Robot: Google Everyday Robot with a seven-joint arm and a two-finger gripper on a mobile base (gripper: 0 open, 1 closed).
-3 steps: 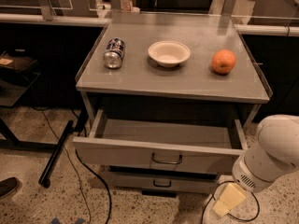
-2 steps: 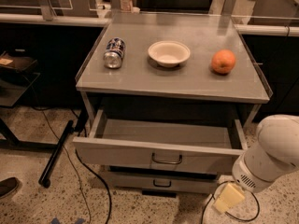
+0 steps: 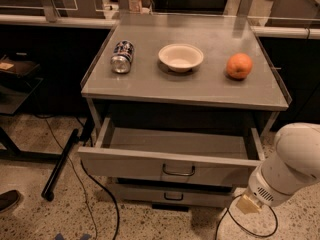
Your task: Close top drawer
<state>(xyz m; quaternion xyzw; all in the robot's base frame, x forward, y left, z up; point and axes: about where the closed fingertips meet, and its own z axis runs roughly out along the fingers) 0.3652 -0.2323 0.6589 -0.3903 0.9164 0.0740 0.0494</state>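
Note:
The top drawer is pulled out below the grey cabinet top. Its plain grey tray holds nothing. Its tall flat front panel carries a small dark loop handle at the centre. A lower drawer with its own small handle sits shut beneath it. A bulky white link of my arm shows at the lower right, beside the drawer's right front corner, ending in a yellowish tip near the floor. My gripper is in view.
On the cabinet top lie a tipped drink can, a white bowl and an orange. A black pole and cables lie on the speckled floor at the left. A shoe shows at the lower left.

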